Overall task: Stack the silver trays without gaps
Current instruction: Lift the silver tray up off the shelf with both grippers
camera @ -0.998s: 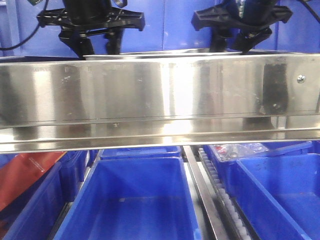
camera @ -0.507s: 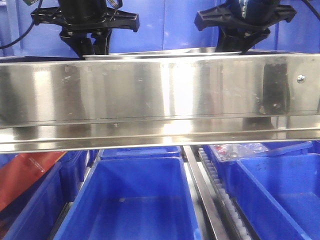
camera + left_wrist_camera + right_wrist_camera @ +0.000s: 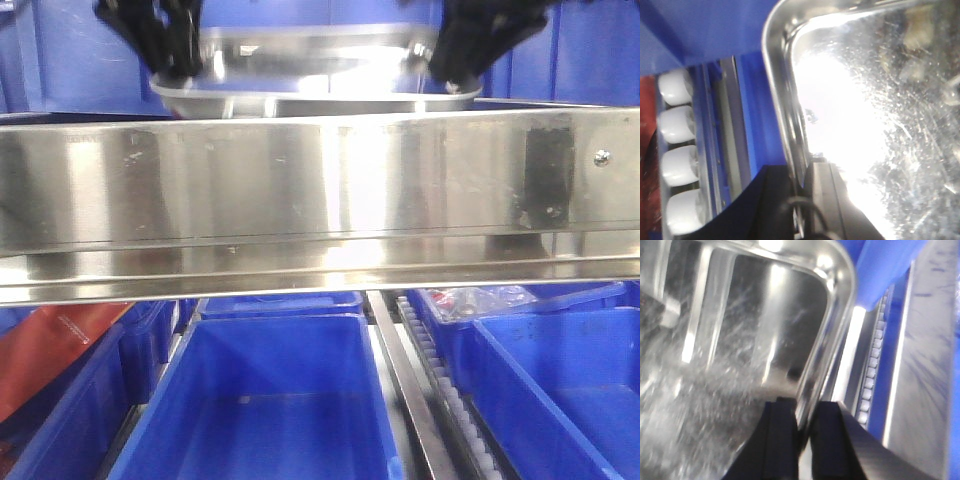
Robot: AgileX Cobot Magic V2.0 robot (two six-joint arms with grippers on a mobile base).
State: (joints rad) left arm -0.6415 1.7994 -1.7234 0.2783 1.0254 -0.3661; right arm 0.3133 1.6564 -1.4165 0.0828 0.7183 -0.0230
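One silver tray [image 3: 318, 102] hangs level above the long steel rail, held at both short ends. My left gripper [image 3: 172, 52] is shut on the tray's left rim, and my right gripper [image 3: 452, 58] is shut on the right rim. In the left wrist view the black fingers [image 3: 826, 186] pinch the rim wall of the scratched, glaring tray [image 3: 875, 115], with the left gripper [image 3: 802, 176] straddling that edge. In the right wrist view the right gripper [image 3: 802, 421] clamps the rim beside the rounded corner of the tray [image 3: 735, 345].
A long flat steel rail [image 3: 320, 190] spans the front view just under the tray. Blue bins [image 3: 270, 400] [image 3: 565, 385] sit below it, with a red pack [image 3: 50, 350] at the left. White rollers [image 3: 677, 150] and a roller strip [image 3: 873, 362] run beside the tray.
The tray has risen from just behind the rail's top edge to well above it. Both grippers went up with it and are now partly cut off by the top of the front view.
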